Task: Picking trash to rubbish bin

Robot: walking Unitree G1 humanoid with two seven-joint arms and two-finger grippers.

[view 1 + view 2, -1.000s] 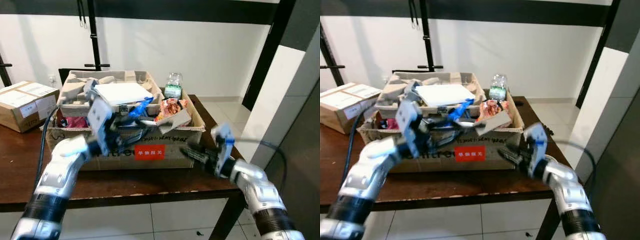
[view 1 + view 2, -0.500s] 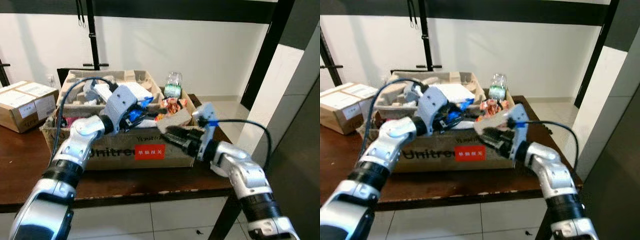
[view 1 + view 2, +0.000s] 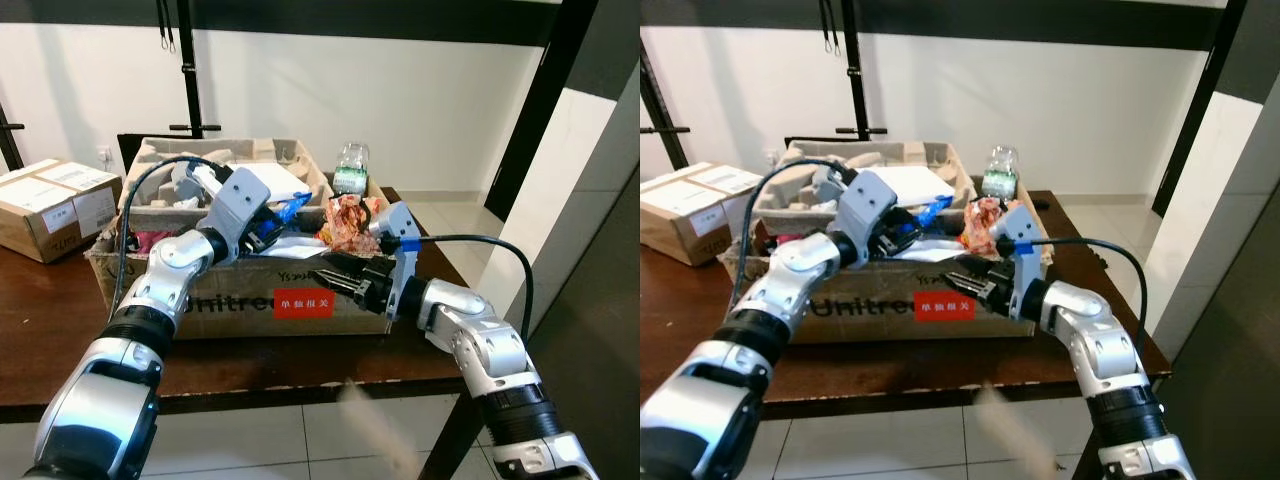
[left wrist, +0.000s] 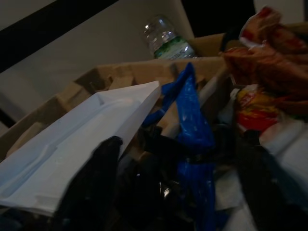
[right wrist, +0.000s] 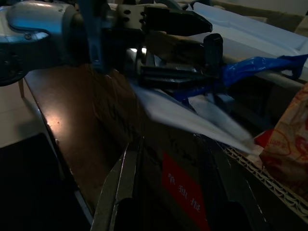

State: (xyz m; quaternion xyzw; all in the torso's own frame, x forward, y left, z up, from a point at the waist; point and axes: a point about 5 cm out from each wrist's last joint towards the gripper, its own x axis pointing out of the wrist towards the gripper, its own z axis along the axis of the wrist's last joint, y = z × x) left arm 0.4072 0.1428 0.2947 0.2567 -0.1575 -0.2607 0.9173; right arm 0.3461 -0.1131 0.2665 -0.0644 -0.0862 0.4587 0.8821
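From the head cameras I see one big brown cardboard box with a red label on its front, sitting on a dark wooden table. It is heaped with trash: one crumpled red-and-orange snack wrapper at the box's right end, one twisted blue plastic strip, one flat white foam tray lying on grey moulded pulp trays, and white paper under the wrapper. One clear plastic bottle with a green label stands inside the box at about 1 o'clock from its centre. A second, smaller taped cardboard box sits at 9 o'clock, well apart.

My left gripper reaches in over the front wall, its tips at the blue strip, which lies just at 1 o'clock of it. My right gripper sits against the upper front wall, the wrapper just above it at 12 o'clock.

In the left wrist view, the two black fingers stand apart, with the blue strip between them and the foam tray beside; I cannot tell whether they grip anything.

In the right wrist view, the fingers are spread wide in front of the red label, holding nothing, with the left gripper ahead at the blue strip.
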